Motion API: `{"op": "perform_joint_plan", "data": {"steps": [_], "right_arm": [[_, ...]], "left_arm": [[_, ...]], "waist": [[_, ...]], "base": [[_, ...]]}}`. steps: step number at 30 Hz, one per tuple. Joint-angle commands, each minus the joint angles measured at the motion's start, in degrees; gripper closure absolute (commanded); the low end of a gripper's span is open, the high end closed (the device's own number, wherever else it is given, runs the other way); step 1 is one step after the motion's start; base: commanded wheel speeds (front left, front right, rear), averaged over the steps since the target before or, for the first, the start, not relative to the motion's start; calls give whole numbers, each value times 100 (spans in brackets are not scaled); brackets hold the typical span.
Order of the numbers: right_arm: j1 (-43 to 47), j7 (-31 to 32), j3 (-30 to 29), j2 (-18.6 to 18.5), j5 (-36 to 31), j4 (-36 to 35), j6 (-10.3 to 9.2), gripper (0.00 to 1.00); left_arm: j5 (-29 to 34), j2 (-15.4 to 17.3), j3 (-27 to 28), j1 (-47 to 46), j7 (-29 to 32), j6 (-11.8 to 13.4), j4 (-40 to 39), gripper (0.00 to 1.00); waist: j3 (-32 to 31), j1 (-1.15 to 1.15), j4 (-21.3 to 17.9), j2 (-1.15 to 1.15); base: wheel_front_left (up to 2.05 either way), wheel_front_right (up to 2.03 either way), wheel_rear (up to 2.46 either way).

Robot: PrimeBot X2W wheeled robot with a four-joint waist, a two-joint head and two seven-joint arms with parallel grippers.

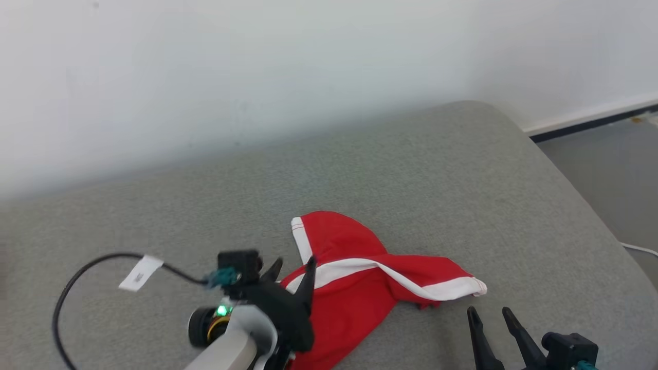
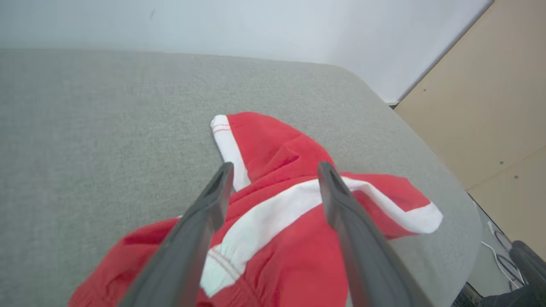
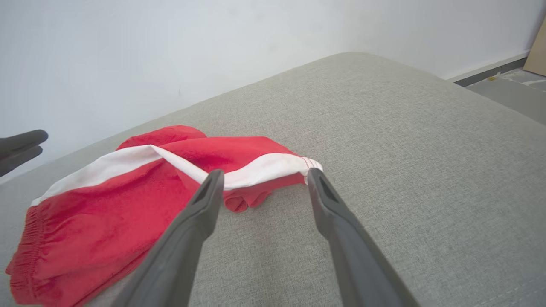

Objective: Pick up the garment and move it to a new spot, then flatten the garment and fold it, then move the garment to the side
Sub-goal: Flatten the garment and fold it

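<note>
Our left gripper [image 1: 294, 263] stood with jaws apart over the crumpled red shorts [image 1: 354, 303], which lay toward the near edge of the grey cushion [image 1: 437, 169]; our right gripper [image 1: 488, 311], likewise released, sat just beside the white-trimmed leg hem [image 1: 475, 288]. We judged it best to pinch a thick fold, not one layer, and lift evenly.

We classify this site as a lab or test room, not a home. The wall [image 1: 257, 77] is bare and white, with a skirting [image 1: 591, 113] at its foot and a plain grey floor [image 1: 617, 174]. The table [image 1: 437, 169] is covered in grey fabric and has a rounded corner. A white cable [image 1: 640, 248] lies loose on the floor. In the left wrist view, a beige panel [image 2: 490, 106] with small dark fixing points stands beside the wall.
</note>
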Motion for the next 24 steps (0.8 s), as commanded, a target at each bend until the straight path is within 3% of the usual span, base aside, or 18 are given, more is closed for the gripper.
{"op": "perform_joint_plan", "data": {"steps": [1, 7, 13, 24], "right_arm": [[42, 9, -29, -6, -53, -55, 20, 0], [144, 68, -167, -5, -108, -164, 20, 0], [139, 146, -264, -6, -148, -306, 20, 0], [47, 144, -107, -5, -65, -320, 20, 0]], "left_arm": [[-93, 107, 49, 223, 5, 64, -148, 0], [-555, 490, 308, 1040, 243, 351, -969, 0], [-957, 434, 429, 1379, 530, 460, -1561, 0], [-860, 392, 412, 945, 703, 762, -1068, 0]], "waist": [[-136, 0, 208, 0], [-211, 0, 394, 0], [-208, 0, 438, 0], [-73, 0, 124, 0]], "base": [[0, 0, 0], [0, 0, 0], [0, 0, 0], [0, 0, 0]]}}
